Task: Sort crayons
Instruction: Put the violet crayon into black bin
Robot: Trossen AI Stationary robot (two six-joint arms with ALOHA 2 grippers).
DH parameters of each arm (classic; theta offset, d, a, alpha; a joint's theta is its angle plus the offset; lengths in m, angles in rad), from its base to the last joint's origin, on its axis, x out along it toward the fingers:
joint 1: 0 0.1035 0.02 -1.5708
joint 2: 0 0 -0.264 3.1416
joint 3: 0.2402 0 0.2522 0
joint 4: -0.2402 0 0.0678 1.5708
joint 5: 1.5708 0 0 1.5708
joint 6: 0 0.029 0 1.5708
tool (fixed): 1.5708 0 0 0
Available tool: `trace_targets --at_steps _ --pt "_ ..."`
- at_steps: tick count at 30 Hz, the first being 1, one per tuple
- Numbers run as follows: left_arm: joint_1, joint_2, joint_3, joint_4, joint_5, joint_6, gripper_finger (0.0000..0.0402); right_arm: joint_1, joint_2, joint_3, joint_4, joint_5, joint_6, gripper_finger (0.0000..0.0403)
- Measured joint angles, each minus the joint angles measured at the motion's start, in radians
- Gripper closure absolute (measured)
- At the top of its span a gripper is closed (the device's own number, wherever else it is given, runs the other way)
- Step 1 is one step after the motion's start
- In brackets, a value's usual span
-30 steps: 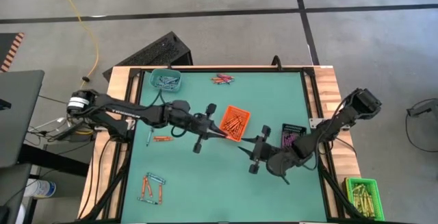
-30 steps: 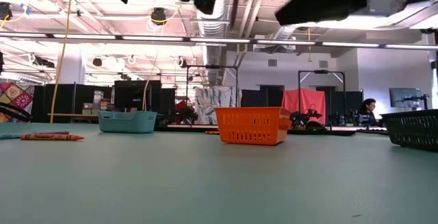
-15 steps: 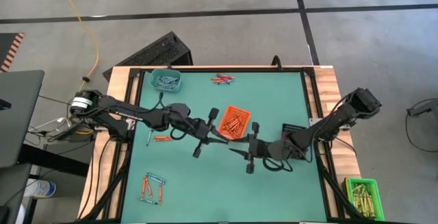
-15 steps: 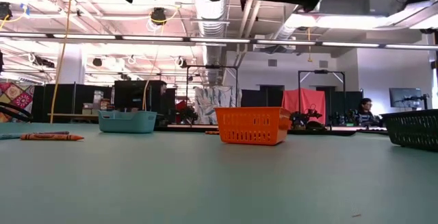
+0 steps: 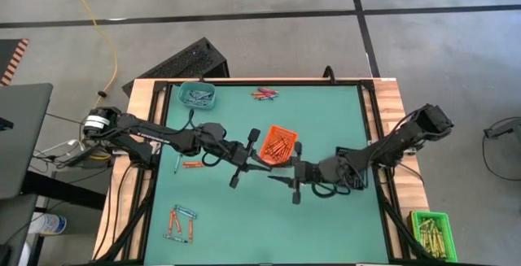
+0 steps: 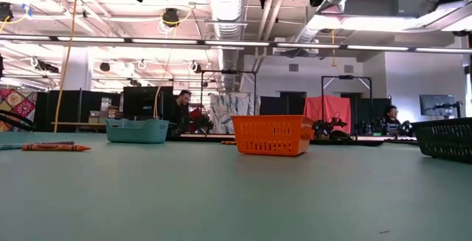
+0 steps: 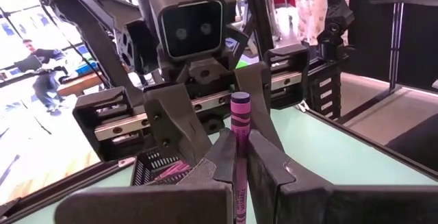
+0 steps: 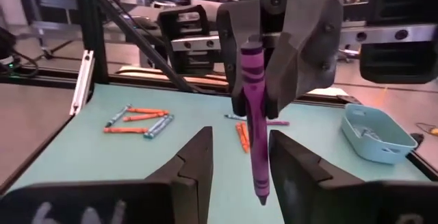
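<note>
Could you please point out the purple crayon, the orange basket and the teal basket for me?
purple crayon (image 8: 254, 125): right wrist view, mid-shaft.
orange basket (image 6: 273, 135): low view, front wall.
teal basket (image 6: 137, 130): low view, front wall.

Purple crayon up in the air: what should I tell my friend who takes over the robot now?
Left claw: shut on the purple crayon, held above mid-table.
Right claw: open, facing it, fingers either side of the crayon, not gripping.
Done: some crayons lie in the orange tray, teal tray and black tray.
Left: finish the hand-over; sort loose crayons.
</note>
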Motion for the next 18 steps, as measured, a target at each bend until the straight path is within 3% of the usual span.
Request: trace_targets --at_steps 8,15,18 --pt "0.000 0.000 0.000 0.002 0.001 0.005 0.0401 -0.018 0.000 0.000 -0.002 -0.049 0.000 0.0305" --pt "0.000 0.000 0.000 -0.003 0.002 0.000 0.0398 -0.023 -0.001 0.001 -0.019 -0.054 -0.005 0.0383" --pt "0.000 0.000 0.000 -0.012 0.003 -0.019 0.0398 -0.022 -0.001 0.001 -0.034 -0.067 -0.003 0.0394"
